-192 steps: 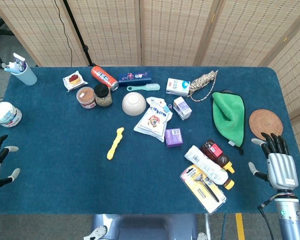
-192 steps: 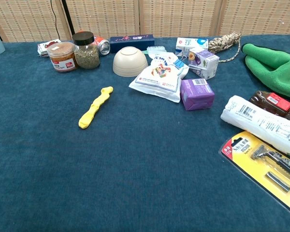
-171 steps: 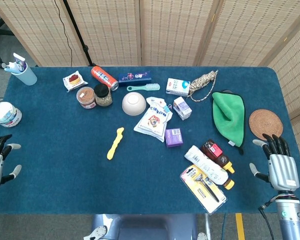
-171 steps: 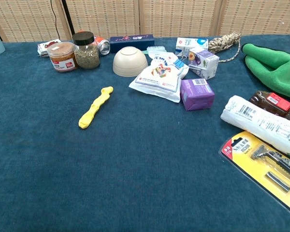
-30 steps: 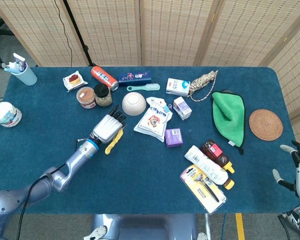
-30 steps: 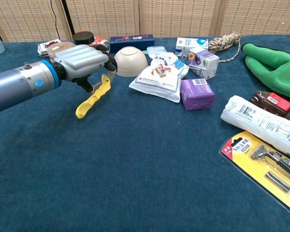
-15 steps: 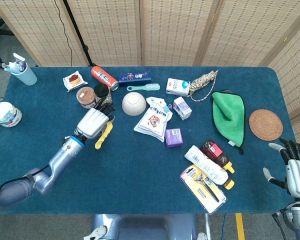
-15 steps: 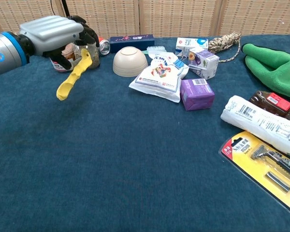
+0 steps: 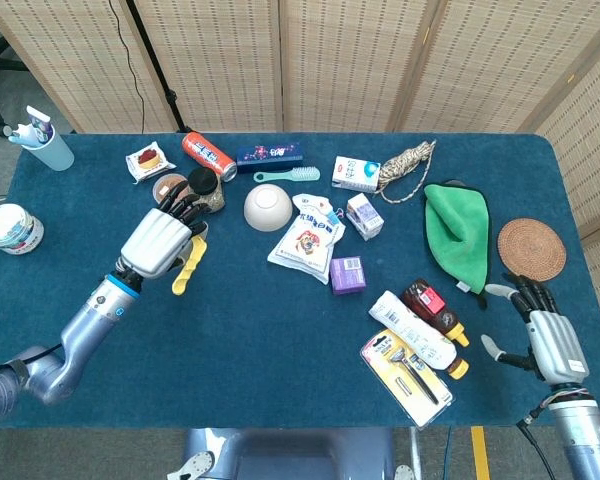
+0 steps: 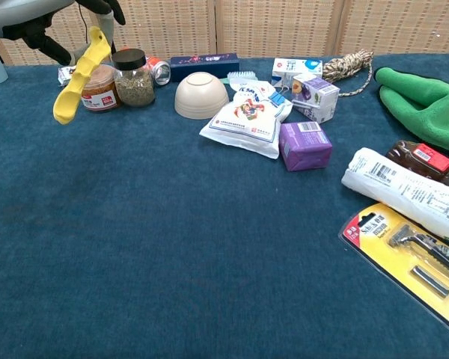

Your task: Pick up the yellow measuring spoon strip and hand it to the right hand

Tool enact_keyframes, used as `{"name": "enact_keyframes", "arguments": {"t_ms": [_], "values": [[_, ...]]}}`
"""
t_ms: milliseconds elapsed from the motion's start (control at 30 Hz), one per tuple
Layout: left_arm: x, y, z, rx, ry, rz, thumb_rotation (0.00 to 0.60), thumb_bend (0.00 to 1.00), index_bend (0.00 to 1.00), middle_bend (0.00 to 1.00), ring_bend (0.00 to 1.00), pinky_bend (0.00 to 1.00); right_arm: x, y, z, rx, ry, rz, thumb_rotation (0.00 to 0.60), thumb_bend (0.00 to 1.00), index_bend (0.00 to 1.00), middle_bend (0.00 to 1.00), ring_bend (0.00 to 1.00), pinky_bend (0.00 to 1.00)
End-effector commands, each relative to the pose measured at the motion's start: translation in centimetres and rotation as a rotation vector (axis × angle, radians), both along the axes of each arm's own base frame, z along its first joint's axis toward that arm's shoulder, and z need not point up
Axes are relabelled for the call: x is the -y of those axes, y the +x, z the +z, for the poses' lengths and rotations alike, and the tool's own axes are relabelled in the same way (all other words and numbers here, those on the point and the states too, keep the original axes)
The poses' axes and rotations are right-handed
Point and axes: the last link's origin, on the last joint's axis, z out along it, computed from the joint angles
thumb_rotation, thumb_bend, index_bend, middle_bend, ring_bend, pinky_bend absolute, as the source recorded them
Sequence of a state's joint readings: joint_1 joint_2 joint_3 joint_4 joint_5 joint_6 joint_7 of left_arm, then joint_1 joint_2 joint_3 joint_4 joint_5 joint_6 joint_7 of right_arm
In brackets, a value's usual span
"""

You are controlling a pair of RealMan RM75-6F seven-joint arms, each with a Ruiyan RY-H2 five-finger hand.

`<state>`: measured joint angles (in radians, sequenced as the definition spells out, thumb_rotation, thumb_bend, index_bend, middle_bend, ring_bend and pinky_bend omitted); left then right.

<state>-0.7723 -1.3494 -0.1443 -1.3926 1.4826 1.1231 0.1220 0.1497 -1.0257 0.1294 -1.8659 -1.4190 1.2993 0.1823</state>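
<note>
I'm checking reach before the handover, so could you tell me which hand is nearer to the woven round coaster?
Right. The right hand sits open at the table's near right edge, just below the woven coaster. The left hand is far across the table, holding the yellow spoon strip.

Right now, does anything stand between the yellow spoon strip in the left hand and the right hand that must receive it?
The yellow spoon strip is lifted in the left hand. Only low items, like the purple box, lie below the way to the right hand.

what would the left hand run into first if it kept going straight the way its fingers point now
Probably the two jars. In the head view the left hand, holding the yellow measuring spoon strip, points up-right toward the dark-lidded jar and orange-lidded jar. It is lifted, so it might pass above them.
</note>
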Motion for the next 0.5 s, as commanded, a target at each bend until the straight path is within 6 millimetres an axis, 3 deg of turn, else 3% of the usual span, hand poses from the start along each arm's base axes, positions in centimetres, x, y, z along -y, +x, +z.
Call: {"name": "enact_keyframes", "arguments": {"t_ms": [33,500], "values": [[0.1,0.9,0.6,0.009,0.001,-0.021,0.600,0.49,0.67,0.28,0.16,0.00,0.3,0.7,-0.8,0.031,0.037,0.026,0.600,0.31,0.22,0.11,0.03,0.00],[1.5,6.3,0.8,0.060,-0.043,-0.109,0.600,0.49,0.68,0.28,0.16,0.00,2.6,4.2,-3.8,0.212,0.204,0.104,0.600,0.31,0.24,0.13,0.03,0.00]]}}
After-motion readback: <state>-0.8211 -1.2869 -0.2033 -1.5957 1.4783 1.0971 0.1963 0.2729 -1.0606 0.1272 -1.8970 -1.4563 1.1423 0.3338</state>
